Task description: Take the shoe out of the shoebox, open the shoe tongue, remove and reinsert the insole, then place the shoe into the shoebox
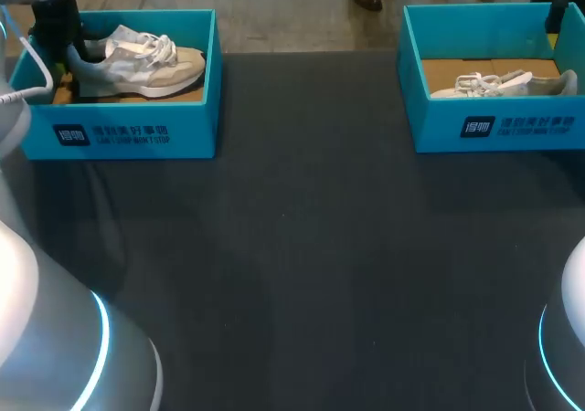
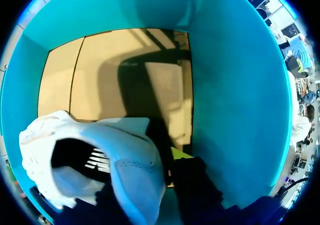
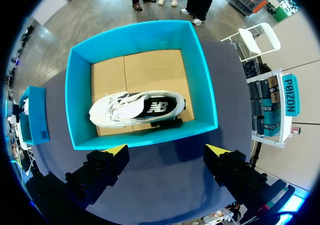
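Our shoe (image 1: 146, 64) sits in the left shoebox (image 1: 119, 132) at the table's (image 1: 302, 265) far left corner, its heel pinched by our left gripper (image 2: 145, 175). Our right gripper (image 3: 167, 152) hangs spread wide near the right shoebox (image 3: 145, 140), at the far right corner, where a second shoe (image 3: 135, 107) lies.

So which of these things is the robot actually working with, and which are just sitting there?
In the job:
- white sneaker
- left shoebox that holds it
- left gripper, down at the sneaker's heel

Sitting by, as far as I can tell:
- right shoebox
- second sneaker, upright inside it
- right gripper, open, short of that box
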`<action>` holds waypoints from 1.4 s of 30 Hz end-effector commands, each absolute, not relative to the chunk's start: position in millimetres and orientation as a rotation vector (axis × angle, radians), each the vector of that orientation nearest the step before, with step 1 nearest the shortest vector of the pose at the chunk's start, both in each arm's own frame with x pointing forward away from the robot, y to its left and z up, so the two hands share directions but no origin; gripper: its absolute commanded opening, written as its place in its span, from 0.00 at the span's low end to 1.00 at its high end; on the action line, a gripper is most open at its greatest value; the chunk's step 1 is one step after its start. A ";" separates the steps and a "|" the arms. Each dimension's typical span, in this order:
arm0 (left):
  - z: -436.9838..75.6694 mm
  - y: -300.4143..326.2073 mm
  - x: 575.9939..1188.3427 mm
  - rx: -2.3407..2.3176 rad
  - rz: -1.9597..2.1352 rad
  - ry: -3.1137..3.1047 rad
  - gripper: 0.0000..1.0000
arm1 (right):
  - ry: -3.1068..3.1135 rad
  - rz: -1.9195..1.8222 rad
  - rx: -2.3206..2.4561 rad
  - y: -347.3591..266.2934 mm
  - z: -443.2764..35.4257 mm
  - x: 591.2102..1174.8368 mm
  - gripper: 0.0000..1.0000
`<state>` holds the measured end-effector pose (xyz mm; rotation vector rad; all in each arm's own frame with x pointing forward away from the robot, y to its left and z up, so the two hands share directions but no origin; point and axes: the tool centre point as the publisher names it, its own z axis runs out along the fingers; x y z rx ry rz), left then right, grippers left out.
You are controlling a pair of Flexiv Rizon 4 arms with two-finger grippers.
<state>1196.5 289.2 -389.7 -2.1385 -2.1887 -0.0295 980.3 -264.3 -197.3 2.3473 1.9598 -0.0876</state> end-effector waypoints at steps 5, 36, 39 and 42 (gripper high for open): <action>-390.1 289.3 1203.8 -2.132 0.012 -2.170 0.00 | 1.957 -0.087 2.346 -264.2 -197.1 979.1 1.00; -294.5 298.1 1172.3 -2.243 -0.082 -2.319 0.00 | 1.957 -0.087 2.346 -264.2 -197.1 979.1 1.00; -280.9 299.2 1168.3 -2.233 -0.090 -2.338 0.00 | 1.957 -0.087 2.346 -264.2 -197.1 979.1 1.00; -266.3 299.2 1162.0 -2.221 -0.116 -2.353 0.00 | 1.957 -0.087 2.346 -264.2 -197.1 979.1 1.00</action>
